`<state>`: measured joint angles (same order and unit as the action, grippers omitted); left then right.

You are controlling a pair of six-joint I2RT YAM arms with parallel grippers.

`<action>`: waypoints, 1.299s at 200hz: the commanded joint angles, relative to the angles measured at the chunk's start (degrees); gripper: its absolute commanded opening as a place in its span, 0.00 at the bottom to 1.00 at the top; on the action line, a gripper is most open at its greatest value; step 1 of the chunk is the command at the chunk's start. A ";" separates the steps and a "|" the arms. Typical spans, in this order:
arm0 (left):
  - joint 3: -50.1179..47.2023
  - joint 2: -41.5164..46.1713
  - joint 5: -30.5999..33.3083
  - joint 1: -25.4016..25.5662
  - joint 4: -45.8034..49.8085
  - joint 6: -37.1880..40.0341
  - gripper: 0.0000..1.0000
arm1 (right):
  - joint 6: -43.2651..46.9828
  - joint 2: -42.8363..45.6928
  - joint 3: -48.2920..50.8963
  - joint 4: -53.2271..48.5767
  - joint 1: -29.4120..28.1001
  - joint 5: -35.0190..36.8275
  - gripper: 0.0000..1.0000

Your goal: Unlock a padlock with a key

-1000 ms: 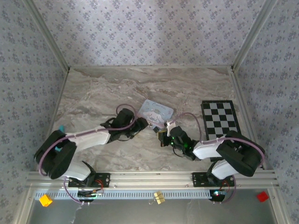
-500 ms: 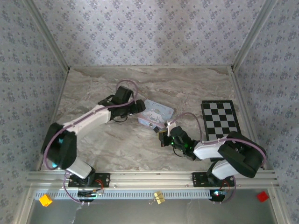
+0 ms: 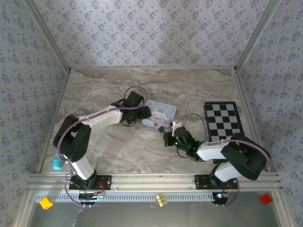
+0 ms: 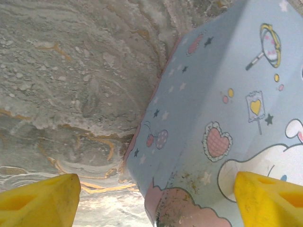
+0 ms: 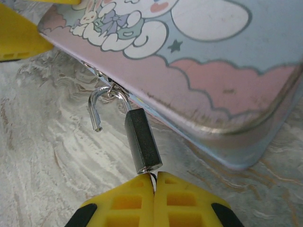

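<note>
– On the near side of the tin, what are you holding?

– My right gripper has its yellow fingers pinched hard together, just under the padlock. Only a dark sliver shows between the tips. I take that for the key, seated in the bottom of the lock.

– And the lock itself?

– It's a small black block with a bright metal cap at its lower end, hanging tilted from the hasp on the tin's near edge. Its pale shackle is up: one leg runs into the body, and the other ends free in the air, beside the body and clear of it.

– So it's open?

– I judge the unlocking itself done, yes. The shackle is threaded through the tin's hasp, so if the job includes taking it off, that is left, along with drawing the key out.

– Further back?

– The tin lies flat on the marble table. It has a pale blue lid with a white cartoon rabbit and a pink band round the rim, scuffed at the corner. At the tin's left end my left gripper stands wide open, one finger either side of a corner. Whether the pads touch the tin I cannot tell.

– Worth closing on it?

– I think so. A braced tin would keep the lock from swinging.
</note>
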<state>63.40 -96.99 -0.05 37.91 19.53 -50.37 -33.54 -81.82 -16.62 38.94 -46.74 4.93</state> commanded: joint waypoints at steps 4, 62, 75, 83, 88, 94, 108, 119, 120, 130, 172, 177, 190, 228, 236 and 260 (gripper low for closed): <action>-2.74 -2.61 1.89 2.15 -0.34 -6.19 0.81 | -2.05 -0.09 1.06 -1.56 1.12 0.51 0.00; -2.39 -4.83 -0.29 5.34 -4.35 -8.94 0.79 | -3.39 -0.14 2.02 -2.68 1.70 -1.58 0.00; -2.06 -5.13 -0.52 5.76 -4.36 -8.96 0.80 | -4.56 -0.06 2.37 -3.39 2.44 -1.63 0.00; -1.97 -5.22 -0.43 6.13 -4.43 -9.04 0.79 | -5.03 -0.14 2.52 -3.37 3.08 -1.99 0.00; -1.98 -5.31 -0.38 6.25 -4.49 -9.12 0.80 | -5.20 -0.02 2.70 -3.13 3.43 -2.23 0.00; -1.87 -5.47 -0.35 6.38 -4.45 -9.18 0.80 | -5.15 -0.07 2.83 -2.86 3.74 -2.57 0.00; -2.11 -5.75 -0.46 6.76 -4.63 -9.54 0.80 | -4.75 -0.09 2.71 -2.62 4.43 -3.80 0.00; -2.52 -5.91 -0.52 6.96 -5.01 -9.81 0.80 | -4.06 -0.09 2.50 -2.60 4.97 -5.11 0.00; -2.55 -5.92 -0.54 6.94 -5.06 -9.82 0.80 | -3.98 -0.09 2.48 -2.53 5.07 -5.28 0.00; -2.90 -5.93 -0.64 6.98 -5.42 -10.05 0.80 | -3.02 -0.26 2.59 -1.49 5.64 -7.52 0.01; -4.06 -5.06 -0.44 7.07 -6.26 -10.45 0.80 | 1.76 -0.61 1.99 -1.68 7.75 -10.92 0.17; -4.07 -4.97 -0.43 7.04 -6.29 -10.39 0.80 | 2.31 -0.79 1.91 -1.76 7.89 -11.23 0.19; -4.03 -4.83 -0.36 7.05 -6.15 -10.28 0.80 | 3.85 -1.10 1.32 -2.47 8.04 -11.84 0.23; -4.32 -4.35 -0.82 7.03 -6.69 -10.01 0.80 | 7.83 -2.01 -1.05 -5.37 8.11 -11.68 0.32; -4.34 -4.27 -0.82 7.02 -6.65 -9.98 0.80 | 8.58 -2.15 -1.65 -6.02 8.15 -11.07 0.32; -4.33 -4.10 -1.09 7.03 -6.62 -10.01 0.80 | 9.96 -3.61 -3.62 -7.84 8.07 -9.50 0.32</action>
<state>61.32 -100.18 1.10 43.64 7.14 -61.17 -27.09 -83.42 -17.30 34.11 -39.00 -6.83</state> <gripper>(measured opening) 0.797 0.321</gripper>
